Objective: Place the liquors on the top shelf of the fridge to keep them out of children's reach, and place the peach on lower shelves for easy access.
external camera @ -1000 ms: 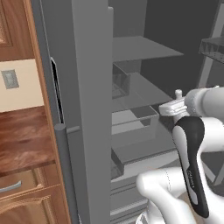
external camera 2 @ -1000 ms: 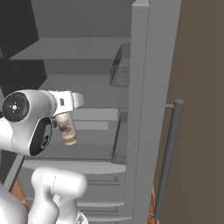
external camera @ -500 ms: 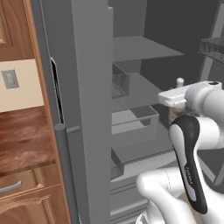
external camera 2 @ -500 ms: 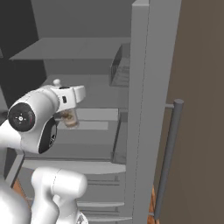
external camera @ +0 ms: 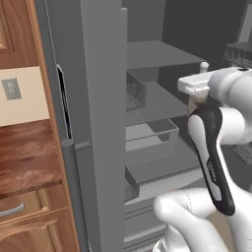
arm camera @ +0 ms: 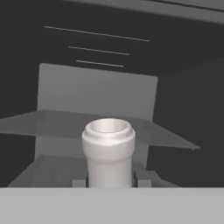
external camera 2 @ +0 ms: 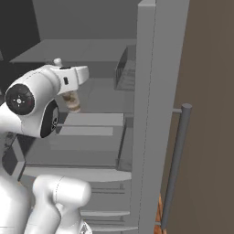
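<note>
Cream-white and slim, the liquor bottle (arm camera: 108, 151) stands upright between our gripper's (arm camera: 109, 180) two grey fingertips (arm camera: 142, 178), which press in close on either side of its neck; we hold it in a narrow grip just below the ringed mouth. From the right base view we see the lower part of the bottle (external camera 2: 71, 101), tan-labelled, hanging under the white hand inside the open fridge (external camera 2: 151, 91). It hangs clear above the lower shelf (external camera 2: 89, 119) and below the level of the top shelf (external camera 2: 68, 50), touching neither. From the left base view we catch only a sliver of the bottle (external camera: 196, 101) beneath the hand, with the top shelf (external camera: 157, 53) up and to the left of it and a clear drawer (external camera: 150, 135) lower down on the left. In the hand view the pale rear panel and a grey shelf edge lie beyond the bottle. The fridge door's vertical bar handle (external camera 2: 176, 164) stands well to the right in the right base view. Wooden cabinets (external camera: 24, 167) flank the fridge on the left. We cannot make out the peach or the dark bottle.
</note>
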Available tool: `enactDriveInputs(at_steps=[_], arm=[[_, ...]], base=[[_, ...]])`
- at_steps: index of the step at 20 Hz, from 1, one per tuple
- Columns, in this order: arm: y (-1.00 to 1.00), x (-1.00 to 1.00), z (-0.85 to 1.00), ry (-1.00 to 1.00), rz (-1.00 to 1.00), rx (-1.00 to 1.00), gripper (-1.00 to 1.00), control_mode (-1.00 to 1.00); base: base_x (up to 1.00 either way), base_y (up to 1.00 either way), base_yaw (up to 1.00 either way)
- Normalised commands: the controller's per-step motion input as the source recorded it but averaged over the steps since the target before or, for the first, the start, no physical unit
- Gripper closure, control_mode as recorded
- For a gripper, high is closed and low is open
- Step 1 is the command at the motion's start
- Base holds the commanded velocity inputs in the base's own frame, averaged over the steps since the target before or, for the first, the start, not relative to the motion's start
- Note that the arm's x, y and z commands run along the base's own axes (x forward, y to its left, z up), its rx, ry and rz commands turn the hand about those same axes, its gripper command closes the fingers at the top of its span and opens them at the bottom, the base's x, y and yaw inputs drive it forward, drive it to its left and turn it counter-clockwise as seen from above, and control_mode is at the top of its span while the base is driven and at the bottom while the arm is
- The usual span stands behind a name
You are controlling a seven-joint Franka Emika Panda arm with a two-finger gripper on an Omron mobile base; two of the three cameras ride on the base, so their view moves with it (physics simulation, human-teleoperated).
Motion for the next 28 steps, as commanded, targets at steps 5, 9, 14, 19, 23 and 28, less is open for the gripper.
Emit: enactDriveInputs(at_steps=[5, 9, 14, 19, 23, 28], arm=[[0.0, 0.35, 0.46, 0.02, 0.0, 0.13, 1.0, -1.0], [0.0, 0.43, 0.45, 0.0, 0.0, 0.2, 1.0, -1.0], [0.0, 0.42, 0.26, -0.01, 0.0, 0.11, 1.0, -1.0], [0.0, 0.45, 0.16, -0.05, 0.0, 0.02, 1.0, -1.0], [0.0, 0.42, 0.14, -0.06, 0.0, 0.0, 1.0, -1.0], [0.0, 0.52, 0.08, -0.04, 0.0, 0.0, 1.0, -1.0]], base=[[0.0, 0.0, 0.0], [0.0, 0.0, 0.0], [0.0, 0.0, 0.0], [0.0, 0.0, 0.0], [0.0, 0.0, 0.0], [0.0, 0.0, 0.0]])
